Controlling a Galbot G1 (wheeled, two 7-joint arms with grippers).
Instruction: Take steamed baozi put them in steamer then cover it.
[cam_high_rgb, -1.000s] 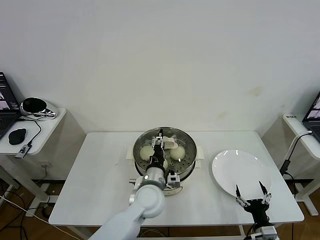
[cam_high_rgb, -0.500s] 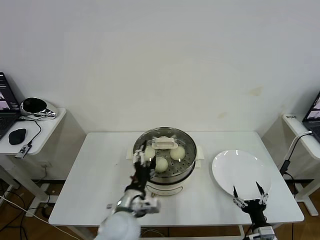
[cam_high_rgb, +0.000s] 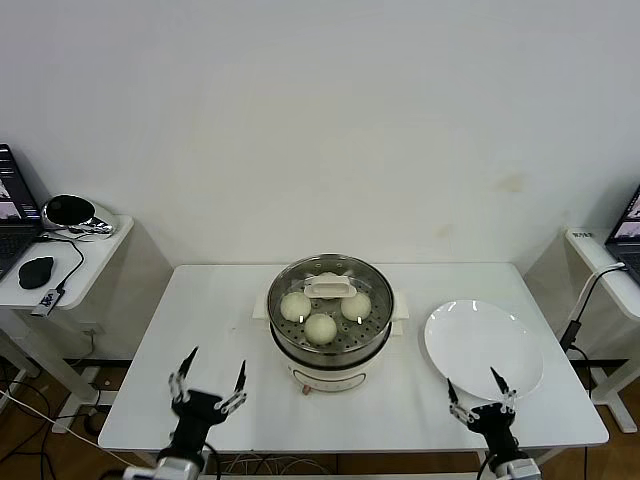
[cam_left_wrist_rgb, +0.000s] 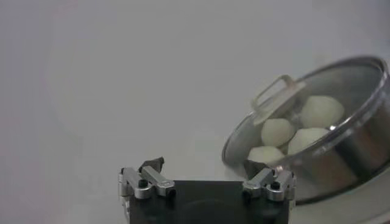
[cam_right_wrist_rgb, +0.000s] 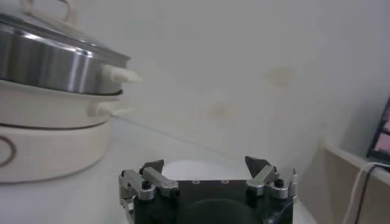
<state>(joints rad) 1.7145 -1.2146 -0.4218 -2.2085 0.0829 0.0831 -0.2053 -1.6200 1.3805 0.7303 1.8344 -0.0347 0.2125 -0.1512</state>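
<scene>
Sitting mid-worktop (cam_high_rgb: 200, 300): the steamer (cam_high_rgb: 330, 345), steel pot on a cream base, side handles out. Worktop is white, set against a plain wall.

Plate (cam_high_rgb: 483, 345) lies flat on the worktop to the steamer's right, apart from it, bare.

Cover (cam_high_rgb: 330, 300) is on the steamer, glass lid seated on the rim, cream handle up at centre. The left wrist view shows the same: lid (cam_left_wrist_rgb: 317, 115) closed over the pot, handle on top.

Baozi (cam_high_rgb: 320, 327) are inside on the perforated tray, under the glass. Three show clearly in the head view, a fourth is mostly hidden behind the lid handle. The left wrist view shows four pale buns through the glass.

Left gripper (cam_high_rgb: 208, 381) hangs at the near worktop edge, left of the steamer and well apart from it. Fingers spread wide, nothing between them.

Right gripper (cam_high_rgb: 480, 396) hangs at the near edge just in front of the plate, fingers spread wide too, holding nothing. Its wrist view has the steamer's side (cam_right_wrist_rgb: 55, 67) off to one flank, not touching.
</scene>
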